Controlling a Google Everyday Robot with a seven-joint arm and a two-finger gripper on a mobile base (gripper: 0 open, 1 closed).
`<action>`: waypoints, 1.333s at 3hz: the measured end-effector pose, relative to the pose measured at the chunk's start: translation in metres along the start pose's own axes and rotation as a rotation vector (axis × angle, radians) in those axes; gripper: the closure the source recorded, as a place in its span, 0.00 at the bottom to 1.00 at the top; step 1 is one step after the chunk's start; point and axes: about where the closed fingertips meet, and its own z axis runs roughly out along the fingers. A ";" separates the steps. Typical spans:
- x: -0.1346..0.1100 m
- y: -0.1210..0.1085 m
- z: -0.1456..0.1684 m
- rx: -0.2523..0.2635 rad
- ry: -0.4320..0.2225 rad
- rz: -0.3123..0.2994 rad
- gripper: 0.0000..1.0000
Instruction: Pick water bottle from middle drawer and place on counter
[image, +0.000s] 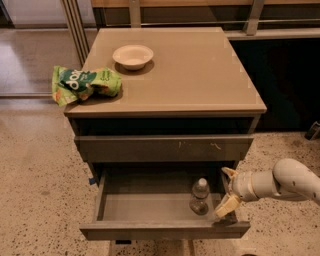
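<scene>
**Open pincer beside lone bottle in pulled-out drawer**

A grey drawer cabinet (165, 148) stands on a speckled floor (40, 175). Its glossy tan surface (200, 75) carries two things, both towards the left. Two drawer fronts are in view. The upper one is closed and bears a few small pale scratches. Below it, the middle drawer (150, 207) is pulled well out, showing its plain box-like interior.

One white robot arm (287, 181) reaches in from the right edge at the height of the open drawer.

One crumpled green snack bag (85, 84) lies at the left edge of the surface, part of it hanging over the side. It carries white lettering on a dark patch that looks like "do" followed by more letters, but the creases prevent a full reading. One shallow white bowl (133, 56) sits just behind the bag, near the back left, and has no marking.

One water bottle (200, 196), clear with a white cap, stands upright inside the middle drawer, towards its right end. No label or writing can be made out on it.

The pincer (223, 191) hovers at the drawer's right end, just to the right of the bottle. Its two pale fingers (226, 206) are spread wide apart, one above the other, with nothing held between them. The bottle stands outside the gap, close beside it.
</scene>
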 end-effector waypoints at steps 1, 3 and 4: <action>0.003 0.002 0.036 -0.060 -0.025 -0.003 0.00; -0.008 0.006 0.079 -0.129 -0.064 -0.044 0.00; -0.017 0.003 0.093 -0.132 -0.089 -0.077 0.19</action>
